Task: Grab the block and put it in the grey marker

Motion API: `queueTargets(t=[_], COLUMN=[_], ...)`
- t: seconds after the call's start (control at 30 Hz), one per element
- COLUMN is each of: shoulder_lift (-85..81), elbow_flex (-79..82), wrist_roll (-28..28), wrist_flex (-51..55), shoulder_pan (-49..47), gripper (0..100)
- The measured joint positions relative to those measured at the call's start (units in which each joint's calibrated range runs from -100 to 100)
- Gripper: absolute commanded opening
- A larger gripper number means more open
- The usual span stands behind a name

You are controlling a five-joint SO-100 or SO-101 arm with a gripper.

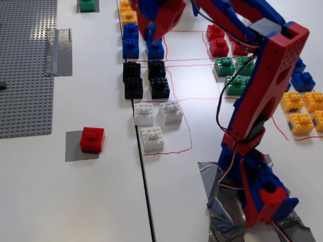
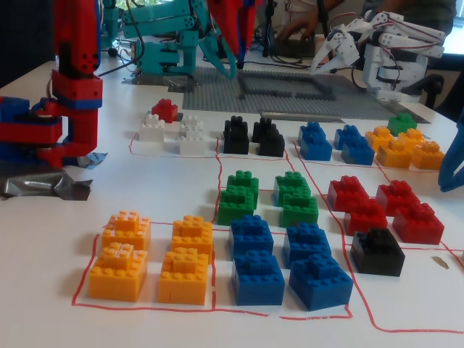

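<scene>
The red block (image 1: 92,139) sits on the flat grey marker (image 1: 74,150) at the lower left of a fixed view, over the patch's right part. It also shows in the other fixed view (image 2: 164,110), behind the white bricks, where the marker is hidden. My gripper (image 1: 150,36) hangs high over the blue bricks, well away from the block. In the other fixed view the gripper (image 2: 235,71) points down with its jaws together and nothing between them.
Sorted groups of bricks fill red-outlined cells: white (image 1: 153,139), black (image 1: 159,86), blue (image 1: 130,48), green (image 1: 225,66), red (image 1: 219,47), yellow (image 1: 300,123). A grey studded baseplate (image 1: 25,75) with a crinkled tape strip (image 1: 59,52) lies left. A green brick (image 1: 87,5) sits on another grey patch.
</scene>
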Motion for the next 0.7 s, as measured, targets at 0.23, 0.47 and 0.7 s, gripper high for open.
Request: queueTargets(t=[0.23,0.47,0.7], shoulder_lift=[-3.00,-6.76,-10.01], elbow_flex=[3.09,9.17,19.26], wrist_roll=[0.10,-0.15,-1.32], wrist_flex=[0.00,-0.16,-5.02], shoulder_pan=[7.98,16.76,24.95], gripper=[0,0,0])
